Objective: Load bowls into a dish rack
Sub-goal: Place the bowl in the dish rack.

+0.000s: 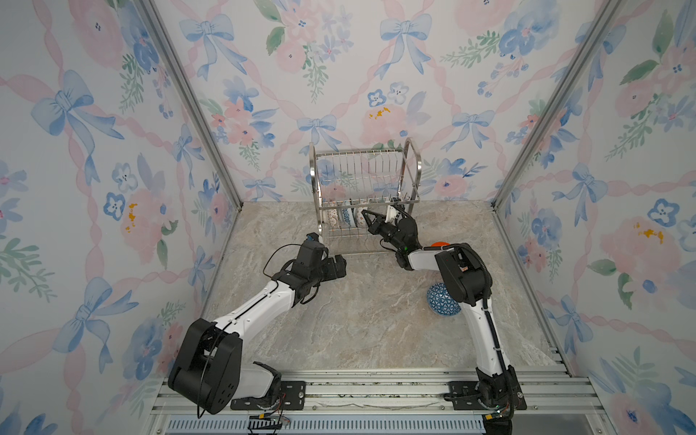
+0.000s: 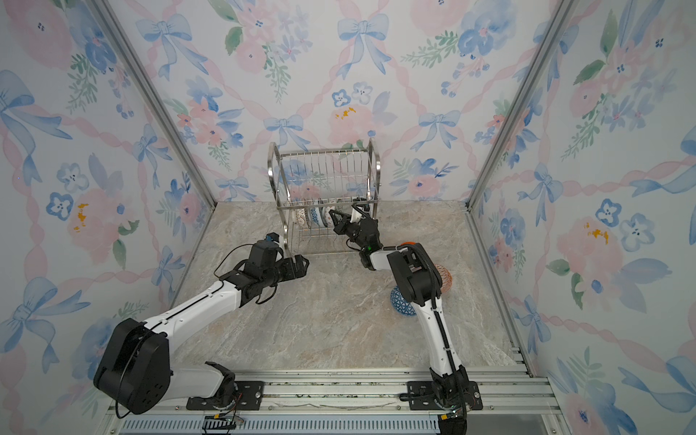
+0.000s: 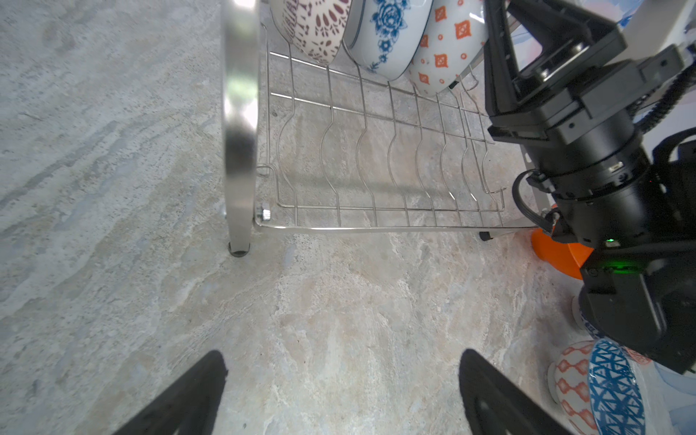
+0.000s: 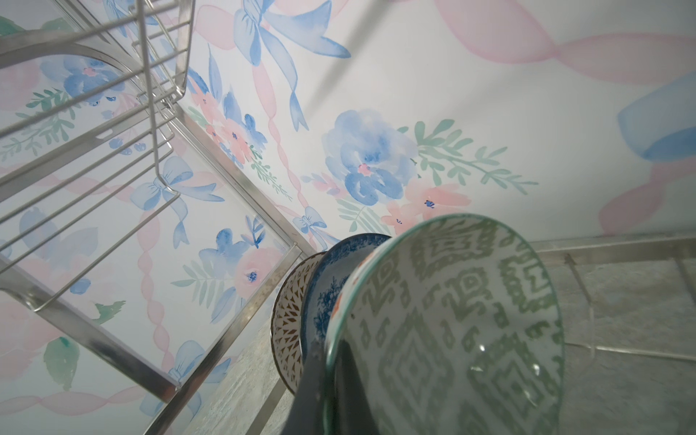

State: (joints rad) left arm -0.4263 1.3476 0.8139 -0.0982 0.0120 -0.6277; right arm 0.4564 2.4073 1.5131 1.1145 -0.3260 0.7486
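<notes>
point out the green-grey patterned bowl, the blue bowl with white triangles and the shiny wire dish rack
green-grey patterned bowl (image 4: 463, 301): right wrist view, inner wall
blue bowl with white triangles (image 1: 438, 301): a top view, outer wall
shiny wire dish rack (image 3: 240, 132): left wrist view, tube leg

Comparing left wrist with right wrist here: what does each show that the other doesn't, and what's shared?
Left wrist only: the open left gripper, three bowls on the table (plain orange bowl, red-orange patterned bowl, blue triangle bowl), and the held bowl's orange-diamond outside.
Right wrist only: that bowl's green-patterned inside, the right gripper pinching its rim, and the upper tier of the dish rack.
Both: the rack's lower tier, with the lattice bowl and blue floral bowl standing on edge.
</notes>
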